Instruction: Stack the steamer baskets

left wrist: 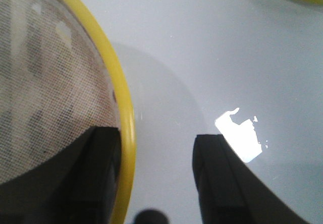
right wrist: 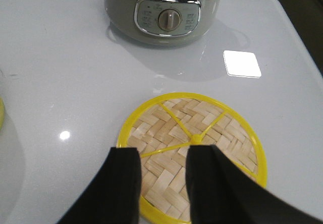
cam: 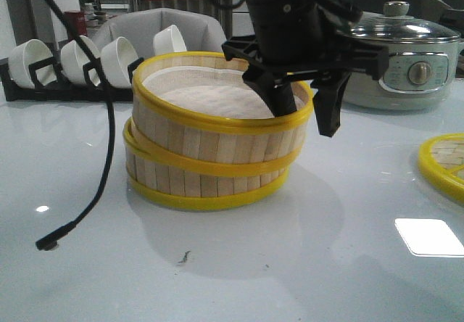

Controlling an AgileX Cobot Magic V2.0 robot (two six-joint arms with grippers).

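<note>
Steamer baskets [cam: 214,148], two round bamboo-slat rings with yellow bands, stood stacked on the white worktop [cam: 304,264], the upper one tilted and not seated. Left gripper [cam: 304,101] straddled its rim, fingers [left wrist: 222,183] spread, presumably after release; right gripper [right wrist: 164,183], parted and empty, hovered over the flat woven yellow-rimmed lid [right wrist: 232,138].

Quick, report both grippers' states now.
Left gripper: open, fingers straddling the rim of the top steamer basket, not clamped.
Right gripper: open, holding nothing, above the woven lid.

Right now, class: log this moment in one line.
baskets: stacked, top tilted | left hand: open, straddling top rim | right hand: open over lid
</note>
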